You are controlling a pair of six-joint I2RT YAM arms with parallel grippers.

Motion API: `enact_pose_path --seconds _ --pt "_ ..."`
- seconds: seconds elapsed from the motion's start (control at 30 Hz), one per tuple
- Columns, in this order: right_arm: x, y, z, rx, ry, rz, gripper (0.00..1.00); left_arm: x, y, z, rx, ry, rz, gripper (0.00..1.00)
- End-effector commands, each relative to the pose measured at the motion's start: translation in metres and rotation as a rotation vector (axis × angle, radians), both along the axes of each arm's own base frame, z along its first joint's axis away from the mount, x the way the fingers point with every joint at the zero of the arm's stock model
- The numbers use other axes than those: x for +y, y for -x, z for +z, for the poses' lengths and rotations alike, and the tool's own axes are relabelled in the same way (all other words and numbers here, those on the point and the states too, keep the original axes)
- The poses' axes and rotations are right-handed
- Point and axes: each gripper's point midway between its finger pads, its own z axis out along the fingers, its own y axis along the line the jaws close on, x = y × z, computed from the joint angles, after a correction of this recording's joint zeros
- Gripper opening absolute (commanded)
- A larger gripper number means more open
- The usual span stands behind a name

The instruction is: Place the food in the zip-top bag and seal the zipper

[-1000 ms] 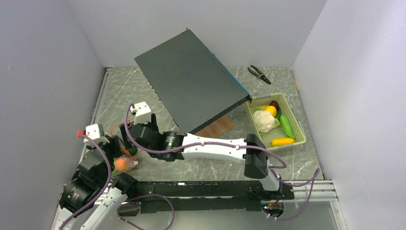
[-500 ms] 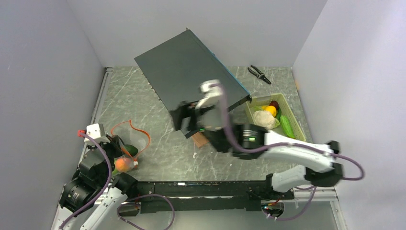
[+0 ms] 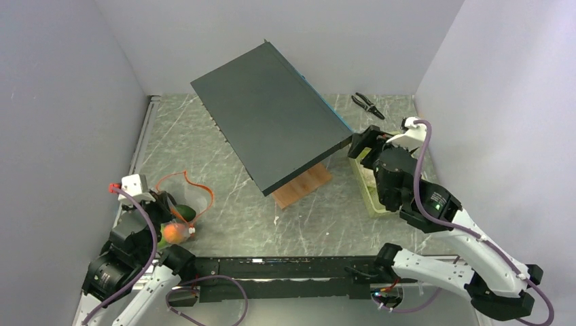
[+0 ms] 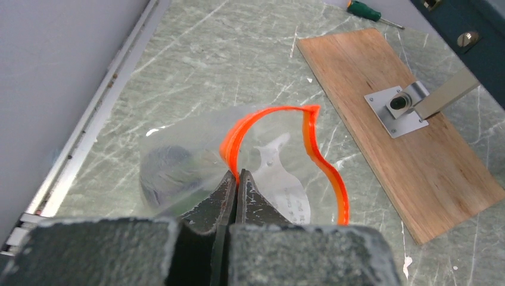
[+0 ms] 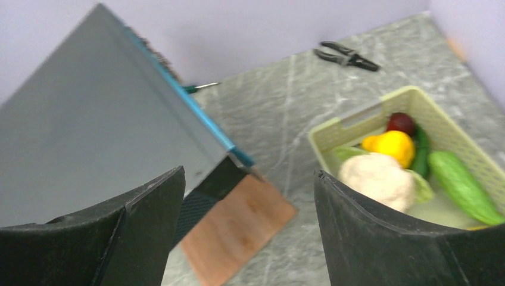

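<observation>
The clear zip-top bag [image 4: 178, 170] lies at the near left with its mouth standing open. My left gripper [image 4: 236, 177] is shut on the near side of its orange-red zipper [image 4: 326, 170]. In the top view the zipper [image 3: 192, 182] loops beside my left gripper [image 3: 170, 208]. A green lime [image 3: 183, 214] and an orange [image 3: 175, 233] lie there, seemingly inside the bag. My right gripper [image 5: 249, 173] is open and empty, held above the table left of the tray; in the top view it [image 3: 361, 144] is at the tray's back left corner. The tray holds cauliflower [image 5: 378, 179], a yellow piece [image 5: 394, 147], a dark red piece [image 5: 400, 123] and a green piece [image 5: 461, 186].
The pale green tray [image 5: 357, 114] stands at the right. A large dark panel [image 3: 272, 125] leans over a wooden board [image 3: 302, 187] mid-table. Pliers [image 3: 367, 104] lie at the back right. A screwdriver [image 4: 364, 10] lies behind the board.
My right arm has swung from the bag at the left across the table to the tray at the right, its jaws open. The left gripper still holds the zipper in the same place.
</observation>
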Motion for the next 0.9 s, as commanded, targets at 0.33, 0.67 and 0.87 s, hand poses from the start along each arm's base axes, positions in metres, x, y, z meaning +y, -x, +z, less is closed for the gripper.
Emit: enact_pose_path --seconds 0.33,0.67,0.87 --pt "-0.079 -0.036 -0.063 0.167 0.097 -0.223 0.79 0.022 -0.011 0.145 -0.036 -0.050 0.157 0.00" --pt "-0.134 -0.057 -0.149 0.387 -0.085 -0.251 0.77 0.010 -0.028 0.146 -0.065 -0.045 0.128 0.00" --pt "-0.147 -0.051 -0.189 0.452 -0.187 -0.316 0.74 0.001 -0.038 0.091 -0.028 -0.052 0.114 0.00"
